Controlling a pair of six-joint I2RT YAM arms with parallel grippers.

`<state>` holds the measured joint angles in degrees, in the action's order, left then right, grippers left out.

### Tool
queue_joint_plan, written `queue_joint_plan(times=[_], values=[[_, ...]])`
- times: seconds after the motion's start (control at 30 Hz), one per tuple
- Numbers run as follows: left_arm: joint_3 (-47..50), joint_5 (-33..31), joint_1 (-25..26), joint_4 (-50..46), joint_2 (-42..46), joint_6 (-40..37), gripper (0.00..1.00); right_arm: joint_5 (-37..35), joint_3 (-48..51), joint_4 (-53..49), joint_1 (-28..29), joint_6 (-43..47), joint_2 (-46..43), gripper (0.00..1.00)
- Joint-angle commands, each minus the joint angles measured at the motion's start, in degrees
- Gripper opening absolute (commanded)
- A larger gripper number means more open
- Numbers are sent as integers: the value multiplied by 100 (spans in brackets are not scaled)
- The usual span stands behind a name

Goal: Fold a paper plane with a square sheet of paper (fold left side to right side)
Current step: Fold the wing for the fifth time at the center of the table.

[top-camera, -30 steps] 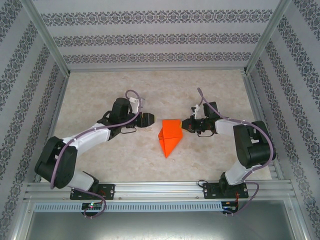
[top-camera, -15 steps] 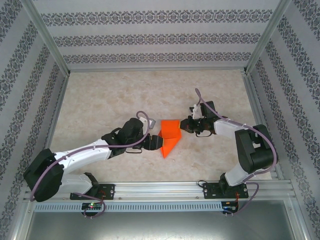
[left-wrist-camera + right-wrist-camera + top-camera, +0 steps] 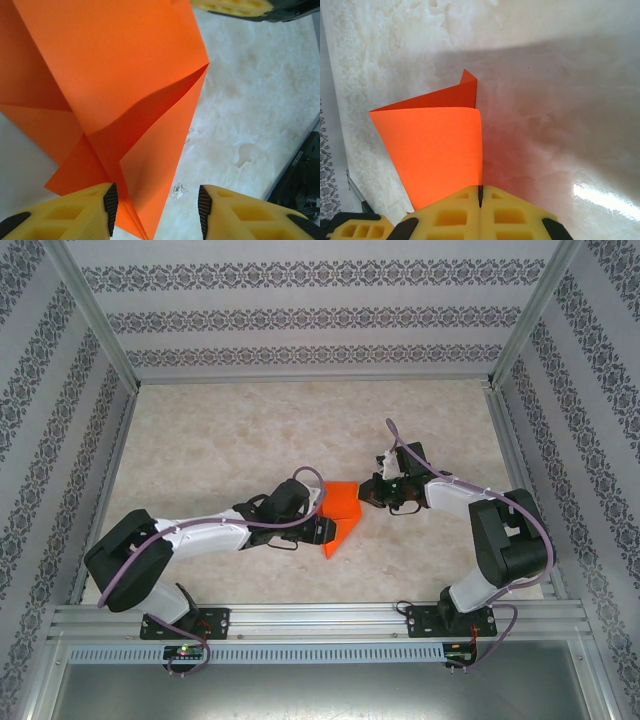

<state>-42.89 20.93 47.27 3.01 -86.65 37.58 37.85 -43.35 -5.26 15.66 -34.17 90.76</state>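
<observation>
Item: paper (image 3: 342, 504), long, tapering. At its pointed end, left tool (image 3: 322, 530), released, jaws astride the left edge. At its blunt end, right tool (image 3: 368, 492), clenched; grasp unclear.

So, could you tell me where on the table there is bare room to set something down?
The far half of the table, between the folded orange paper and the back wall, is bare, as is the near strip between the two arm bases. The middle is crowded: the left gripper and right gripper meet at the paper.
</observation>
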Motion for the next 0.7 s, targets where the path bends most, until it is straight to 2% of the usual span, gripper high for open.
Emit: queue_joint_plan(times=[0.0, 0.17, 0.4, 0.67], values=[[-212, -87, 81, 125, 38, 4, 47, -157, -164, -140, 96, 64, -45, 0], [-193, -306, 81, -143, 320, -51, 45, -174, -206, -147, 110, 60, -5, 0], [-243, 662, 99, 644, -31, 95, 34, -164, -268, -149, 133, 59, 47, 0], [-468, 160, 12, 403, -634, 93, 29, -219, -305, -277, 162, 110, 57, 0]])
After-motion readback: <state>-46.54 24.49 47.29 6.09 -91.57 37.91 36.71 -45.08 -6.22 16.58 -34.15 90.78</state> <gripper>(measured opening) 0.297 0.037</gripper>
